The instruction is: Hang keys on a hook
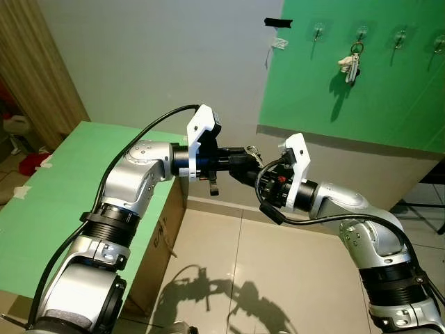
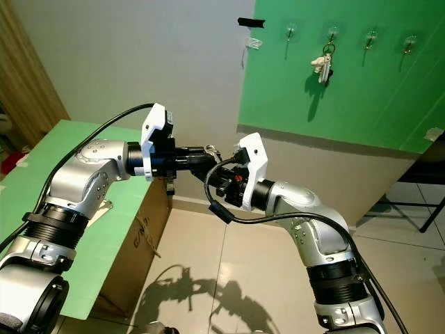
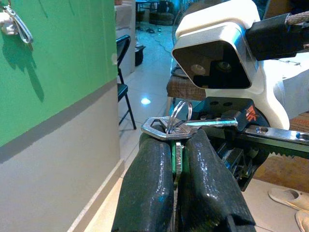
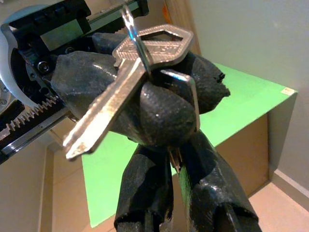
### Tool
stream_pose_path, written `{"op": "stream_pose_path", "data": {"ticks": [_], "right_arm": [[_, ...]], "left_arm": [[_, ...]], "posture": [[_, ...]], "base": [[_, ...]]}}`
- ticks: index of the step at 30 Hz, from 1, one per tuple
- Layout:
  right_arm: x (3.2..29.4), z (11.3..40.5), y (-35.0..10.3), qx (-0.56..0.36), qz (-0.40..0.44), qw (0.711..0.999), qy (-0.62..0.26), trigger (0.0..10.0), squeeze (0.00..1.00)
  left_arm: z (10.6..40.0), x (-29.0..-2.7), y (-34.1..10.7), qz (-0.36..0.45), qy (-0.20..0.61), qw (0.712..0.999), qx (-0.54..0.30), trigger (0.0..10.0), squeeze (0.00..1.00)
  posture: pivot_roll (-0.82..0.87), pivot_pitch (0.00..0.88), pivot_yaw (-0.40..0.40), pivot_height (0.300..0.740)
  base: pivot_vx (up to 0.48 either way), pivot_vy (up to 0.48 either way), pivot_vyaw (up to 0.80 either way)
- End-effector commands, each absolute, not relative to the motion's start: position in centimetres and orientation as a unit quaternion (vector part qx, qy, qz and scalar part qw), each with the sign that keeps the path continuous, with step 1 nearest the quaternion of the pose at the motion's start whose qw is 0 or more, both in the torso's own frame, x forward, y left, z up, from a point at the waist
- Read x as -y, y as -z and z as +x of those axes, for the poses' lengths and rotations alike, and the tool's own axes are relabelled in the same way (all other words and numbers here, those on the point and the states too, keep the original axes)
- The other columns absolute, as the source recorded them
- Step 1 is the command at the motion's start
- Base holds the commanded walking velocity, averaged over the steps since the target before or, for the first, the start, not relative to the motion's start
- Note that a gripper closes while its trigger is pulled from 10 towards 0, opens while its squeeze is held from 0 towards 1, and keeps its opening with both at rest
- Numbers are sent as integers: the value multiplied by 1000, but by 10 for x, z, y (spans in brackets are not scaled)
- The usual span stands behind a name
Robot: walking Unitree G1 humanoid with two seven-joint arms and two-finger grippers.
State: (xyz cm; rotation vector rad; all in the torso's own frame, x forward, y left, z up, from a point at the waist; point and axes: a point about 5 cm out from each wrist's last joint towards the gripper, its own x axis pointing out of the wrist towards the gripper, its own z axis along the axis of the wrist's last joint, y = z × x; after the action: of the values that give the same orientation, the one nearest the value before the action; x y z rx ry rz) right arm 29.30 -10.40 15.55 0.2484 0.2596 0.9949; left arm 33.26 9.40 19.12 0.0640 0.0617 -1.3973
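A small bunch of silver keys (image 1: pixel 252 152) on a ring is held in the air between my two grippers, in front of the grey wall. My left gripper (image 1: pixel 240 158) is shut on the keys (image 3: pixel 169 128) from the left. My right gripper (image 1: pixel 259 167) meets it from the right, and its fingers (image 4: pixel 145 193) pinch a key blade of the same bunch (image 4: pixel 145 53). High on the green wall panel (image 1: pixel 389 90) is a row of several clear hooks (image 1: pixel 318 29). Another key bunch (image 1: pixel 352 64) hangs on the second hook (image 1: pixel 361 31).
A green tabletop (image 1: pixel 55 188) runs along my left, with a cardboard box (image 1: pixel 161 236) beneath its edge. Black tape (image 1: pixel 278 22) and a white clip (image 1: pixel 278 44) are stuck on the wall. A dark chair (image 1: pixel 431 188) stands at the right, on the tiled floor (image 1: pixel 278 278).
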Motion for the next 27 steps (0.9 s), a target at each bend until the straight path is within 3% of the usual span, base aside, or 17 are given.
{"op": "stream_pose_path", "data": {"ticks": [1,15,16,17,27], "right_arm": [[111,294,-158,-119,116,871,-463,0,0],[110,294,-158,-119,115,869,-465,0,0],[110,294,-158,-119,115,869,-465,0,0],[110,293,-158,-119,116,869,-466,0,0],[110,294,-158,-119,117,869,-466,0,0]], "left_arm": [[331,-93,-192,46,643,764,-25,10000,0],[335,-91,-190,49,627,777,-28,10000,0],[335,-91,-190,47,626,778,-27,10000,349],[335,-91,-189,47,627,777,-28,10000,1000],[333,-90,-187,51,635,770,-32,10000,1000]], "posture": [[-108,0,11,740],[-109,0,10,740],[-109,0,10,740],[-108,0,9,740],[-109,0,9,740]], "base": [[0,0,0],[-74,137,0],[0,0,0],[0,0,0],[0,0,0]]}}
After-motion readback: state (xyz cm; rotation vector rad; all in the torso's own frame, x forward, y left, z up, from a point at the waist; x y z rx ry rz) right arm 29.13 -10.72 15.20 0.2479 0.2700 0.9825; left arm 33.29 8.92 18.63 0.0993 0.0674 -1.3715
